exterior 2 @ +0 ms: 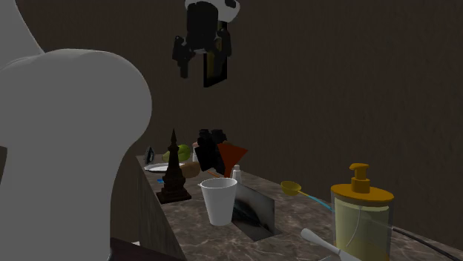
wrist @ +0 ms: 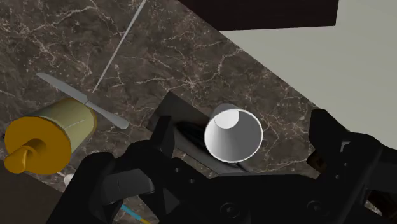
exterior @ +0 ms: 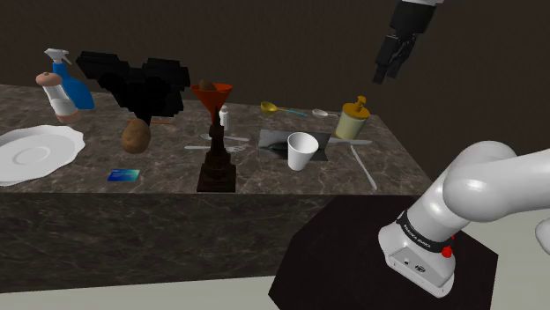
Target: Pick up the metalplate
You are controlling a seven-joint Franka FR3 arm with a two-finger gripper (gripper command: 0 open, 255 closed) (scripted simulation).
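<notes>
Shoulder cam: above & beside the stand [exterior: 353, 255], looking down across the marble counter [exterior: 397, 169]. 2nd ext cam: low, close behind the arm [exterior 2: 67, 148], facing along the counter. Wrist cam looks down from high up; all 3 share the white cup [wrist: 233, 135] & soap dispenser [wrist: 48, 137].

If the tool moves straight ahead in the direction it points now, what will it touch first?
Probably the white cup, which lies in line between the open fingers of the tool and stands beside the dark flat plate; depth is uncertain.

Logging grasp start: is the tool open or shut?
Open: the tool hangs high above the white cup, its two black fingers wide apart, clasping nothing.
</notes>
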